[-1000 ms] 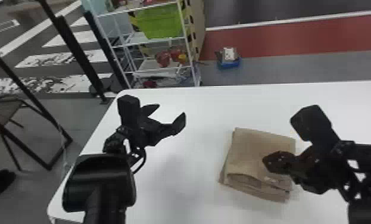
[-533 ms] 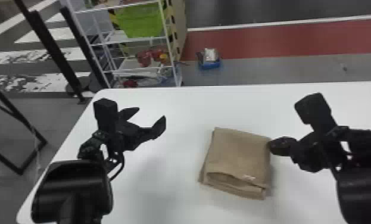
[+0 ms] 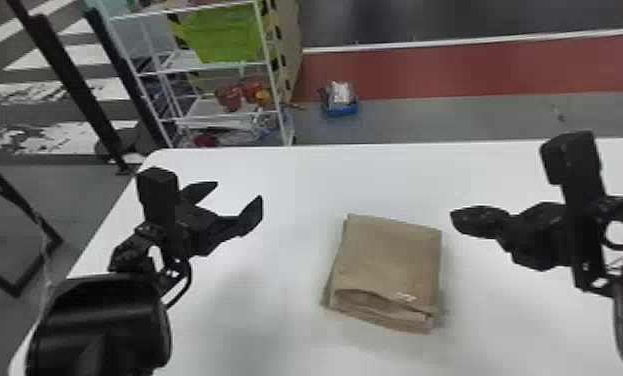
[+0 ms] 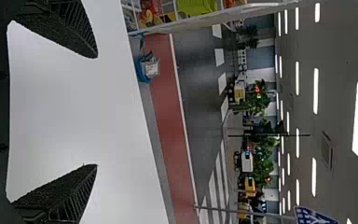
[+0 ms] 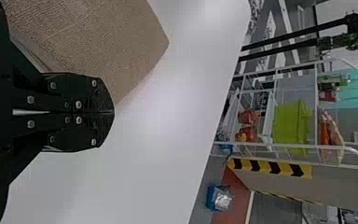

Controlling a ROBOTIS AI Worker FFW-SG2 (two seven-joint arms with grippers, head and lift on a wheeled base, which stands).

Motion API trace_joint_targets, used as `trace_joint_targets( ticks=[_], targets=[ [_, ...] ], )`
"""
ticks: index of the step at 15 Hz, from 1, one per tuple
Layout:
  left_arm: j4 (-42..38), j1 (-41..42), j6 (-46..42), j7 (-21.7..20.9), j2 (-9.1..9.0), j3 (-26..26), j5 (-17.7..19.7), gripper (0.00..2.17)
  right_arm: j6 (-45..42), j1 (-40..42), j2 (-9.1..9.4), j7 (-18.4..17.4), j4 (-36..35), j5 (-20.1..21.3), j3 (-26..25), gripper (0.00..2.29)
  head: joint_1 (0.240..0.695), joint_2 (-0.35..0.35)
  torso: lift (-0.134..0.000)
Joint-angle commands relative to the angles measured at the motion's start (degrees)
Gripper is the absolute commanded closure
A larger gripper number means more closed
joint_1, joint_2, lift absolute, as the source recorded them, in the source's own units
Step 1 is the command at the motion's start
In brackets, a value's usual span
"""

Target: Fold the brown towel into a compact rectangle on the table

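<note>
Head view: looks forward and steeply down from above the table [image 3: 285,190]. Left wrist view: close above the table, turned sideways, facing outward to the ceiling [image 4: 335,37]. Right wrist view: also sideways, close to the brown towel [image 3: 390,255], facing the rack [image 3: 270,75]. All three share the table, rack and blue container [image 3: 342,110].

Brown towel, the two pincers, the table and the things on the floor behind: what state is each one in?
Brown towel: folded in layers into a rectangle, lying on the table, near edge gaping slightly.
Left pincer: open, nothing between its fingers.
Right pincer: shut, empty.
White table: bearing the towel.
White rack: standing, loaded with things.
Blue container: on the floor, filled.
</note>
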Motion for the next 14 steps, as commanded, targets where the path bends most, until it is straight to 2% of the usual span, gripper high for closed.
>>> trace_joint_targets(
  ticks=[1,4,9,10,12,13,14],
  targets=[
    [-0.27,0.06,0.1,0.09,-0.09,-0.3,0.01,0.04,1.1,0.47,0.05,-0.09,-1.14,-0.35,0.59,1.66,0.695,0.184,-0.134],
    [-0.27,0.24,-0.07,0.09,-0.35,-0.56,0.09,0.04,-2.06,-0.41,0.05,-2.2,6.51,4.05,5.78,1.66,0.695,0.188,-0.134],
    [-0.27,0.68,-0.42,-0.09,-0.26,0.32,0.53,0.04,-2.59,-2.34,0.05,-3.17,10.64,4.58,6.48,1.66,0.695,0.208,-0.134],
    [-0.27,0.68,-0.42,-0.18,-0.35,0.49,0.62,0.04,-2.76,-1.82,0.05,-3.17,10.11,4.05,6.04,1.66,0.695,0.209,-0.134],
    [-1.77,2.0,-1.13,0.17,-0.35,1.11,1.85,0.04,-1.71,0.29,0.05,-3.34,3.43,0.53,3.5,1.66,0.695,0.213,-0.134],
    [-3.09,3.14,-1.3,0.52,-0.35,1.19,3.0,0.04,-1.53,1.88,0.05,-4.14,0.09,-1.84,2.09,1.54,0.695,0.214,-0.134],
    [-3.88,4.19,-1.48,0.52,-0.35,1.55,4.31,0.04,-2.94,4.34,0.05,-6.42,-2.72,-4.3,1.03,1.19,0.695,0.214,-0.134]
  ],
)
